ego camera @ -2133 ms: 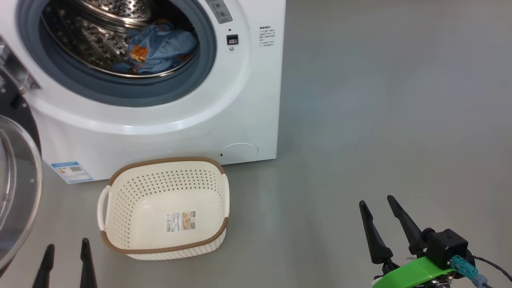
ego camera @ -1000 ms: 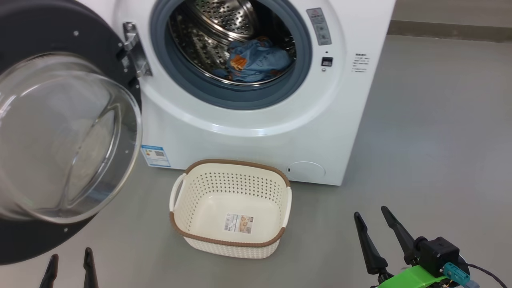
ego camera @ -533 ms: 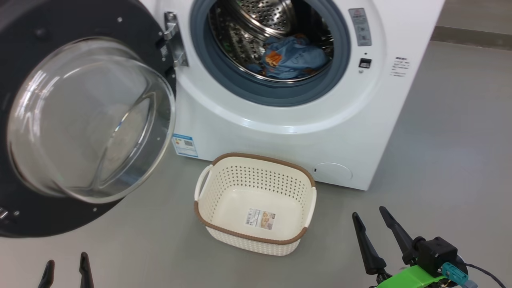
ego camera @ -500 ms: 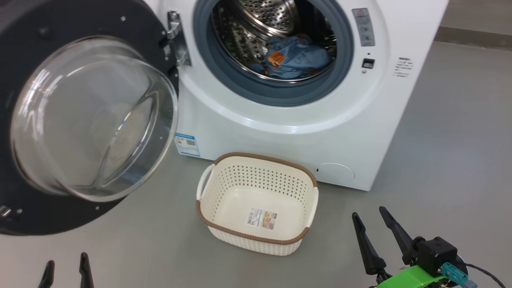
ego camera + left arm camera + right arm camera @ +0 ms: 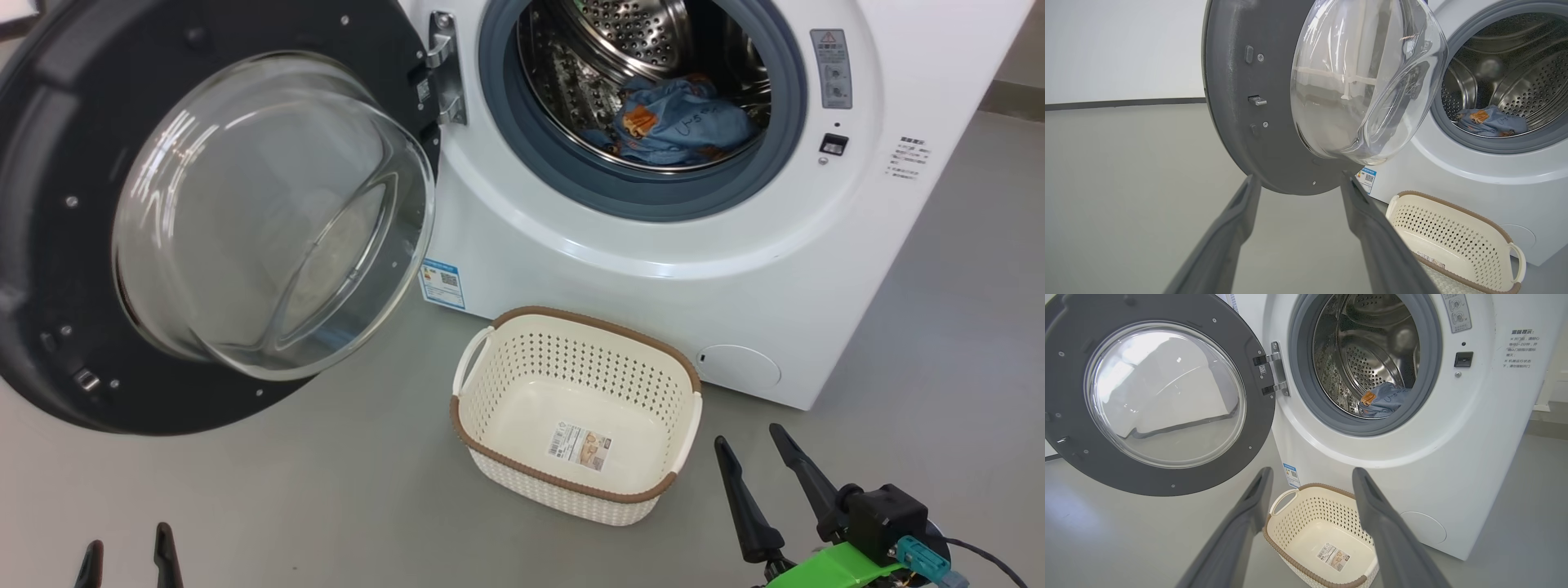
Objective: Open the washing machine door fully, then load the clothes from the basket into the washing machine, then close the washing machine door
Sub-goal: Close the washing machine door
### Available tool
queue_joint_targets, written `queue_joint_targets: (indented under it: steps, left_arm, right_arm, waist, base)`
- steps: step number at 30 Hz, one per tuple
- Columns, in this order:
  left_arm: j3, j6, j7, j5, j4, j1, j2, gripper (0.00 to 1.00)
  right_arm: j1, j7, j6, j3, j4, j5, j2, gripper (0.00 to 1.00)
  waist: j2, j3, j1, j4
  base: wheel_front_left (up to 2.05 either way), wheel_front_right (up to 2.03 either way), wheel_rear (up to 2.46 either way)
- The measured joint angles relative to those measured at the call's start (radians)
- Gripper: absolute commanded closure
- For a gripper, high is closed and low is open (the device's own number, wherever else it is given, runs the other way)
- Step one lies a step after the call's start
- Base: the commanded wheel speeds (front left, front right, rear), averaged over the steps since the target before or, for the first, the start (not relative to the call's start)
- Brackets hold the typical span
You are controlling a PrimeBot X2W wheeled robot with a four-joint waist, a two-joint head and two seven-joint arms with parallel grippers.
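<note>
Two end effectors sit low in head view, both spread wide, both holding nothing. Left end effector [image 5: 125,543] at bottom left over bare floor [image 5: 326,490]. Right end effector [image 5: 748,437] at bottom right, near basket [image 5: 571,371] on its right side, not touching. Door [image 5: 269,220] swung wide open to washer's left, hanging on metal hinge [image 5: 441,69], glass bowl bulging toward camera. In left wrist view the left fingers [image 5: 1229,237] point at door's lower edge, apart from it. Washer [image 5: 620,269] stands on floor, drum [image 5: 637,33] exposed. Clothes [image 5: 682,121] lie in a blue heap with orange prints on drum bottom, behind grey gasket [image 5: 506,131]. Basket sits on floor just in front of washer, below and slightly left of the opening, upright, empty but for barcode sticker [image 5: 578,446] on its bottom. Blue label [image 5: 442,283] on washer's lower left corner, beside door's edge. Round cap [image 5: 739,367] on washer's lower right, just behind basket's right rear corner. In right wrist view basket shows between the right fingers [image 5: 1233,539].
</note>
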Motion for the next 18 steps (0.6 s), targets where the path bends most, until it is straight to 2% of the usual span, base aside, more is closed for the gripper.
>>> queue_joint_targets:
  steps: [18]
  left_arm:
    - [0.018, 0.000, 0.000, 0.001, 0.016, 0.000, -0.002, 0.00]
  right_arm:
    - [-0.022, 0.000, 0.000, 0.020, 0.009, -0.017, 0.000, 0.00]
  waist:
    - [0.0000, 0.000, 0.0000, 0.037]
  base:
    - [0.00, 0.00, 0.00]
